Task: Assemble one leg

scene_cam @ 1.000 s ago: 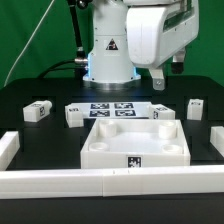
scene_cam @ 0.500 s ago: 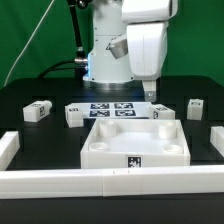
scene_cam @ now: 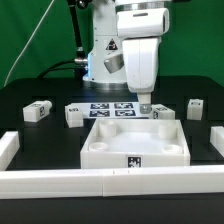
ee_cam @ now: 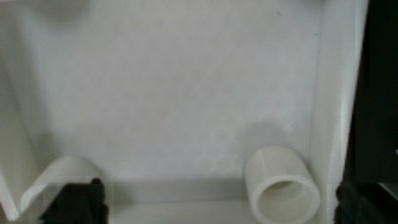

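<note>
Four small white legs with square tags lie on the black table in the exterior view: one (scene_cam: 37,111) at the left, one (scene_cam: 75,115) beside the marker board (scene_cam: 112,109), one (scene_cam: 165,112) behind the panel's far right corner, one (scene_cam: 196,108) at the right. The large white panel (scene_cam: 135,140) lies in front of them. My gripper (scene_cam: 145,103) hangs low over the panel's far edge, next to the third leg. In the wrist view the gripper (ee_cam: 222,205) is open and empty, its dark fingertips (ee_cam: 75,200) wide apart above the panel (ee_cam: 178,90) and a round socket (ee_cam: 279,180).
A low white fence runs along the table's front (scene_cam: 100,181), with short pieces at the exterior view's left (scene_cam: 8,148) and right (scene_cam: 217,141). The arm's white base (scene_cam: 105,55) stands behind the marker board.
The arm has swung toward the exterior view's left and come down, from above the right-hand legs to just over the panel's far edge. The parts have not moved.
</note>
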You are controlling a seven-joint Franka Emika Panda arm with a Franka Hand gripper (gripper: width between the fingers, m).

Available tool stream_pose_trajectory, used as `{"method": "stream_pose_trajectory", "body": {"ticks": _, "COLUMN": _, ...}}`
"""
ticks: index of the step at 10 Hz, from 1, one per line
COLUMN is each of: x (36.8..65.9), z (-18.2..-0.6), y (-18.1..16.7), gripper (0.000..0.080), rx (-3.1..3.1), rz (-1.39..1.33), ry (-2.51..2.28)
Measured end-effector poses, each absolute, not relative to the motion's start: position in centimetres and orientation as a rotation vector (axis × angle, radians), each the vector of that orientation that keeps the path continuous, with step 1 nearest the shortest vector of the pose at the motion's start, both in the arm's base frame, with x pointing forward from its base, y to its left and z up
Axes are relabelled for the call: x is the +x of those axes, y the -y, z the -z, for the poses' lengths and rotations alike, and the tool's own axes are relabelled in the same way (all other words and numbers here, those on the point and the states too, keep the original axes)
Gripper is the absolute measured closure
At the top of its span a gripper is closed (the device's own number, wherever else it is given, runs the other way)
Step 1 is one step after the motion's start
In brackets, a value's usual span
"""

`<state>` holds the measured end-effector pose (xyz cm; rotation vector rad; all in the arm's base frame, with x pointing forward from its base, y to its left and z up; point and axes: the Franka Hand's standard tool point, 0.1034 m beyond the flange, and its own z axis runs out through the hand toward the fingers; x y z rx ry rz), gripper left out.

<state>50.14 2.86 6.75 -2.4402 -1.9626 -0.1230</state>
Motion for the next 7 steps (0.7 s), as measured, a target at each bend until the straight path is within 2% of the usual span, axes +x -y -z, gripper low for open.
{"method": "stream_pose_trajectory", "body": {"ticks": 3, "x": 47.1, "z": -3.9, "y": -3.0, "gripper": 0.0150, "rx": -2.430, "rz": 0.089, "ry": 1.946}}
{"method": "stream_pose_trajectory", "body": {"ticks": 7, "x": 45.6, "z": -1.3, "y": -3.0, "gripper": 0.0150, "rx": -2.406, "rz": 0.057, "ry": 1.948}}
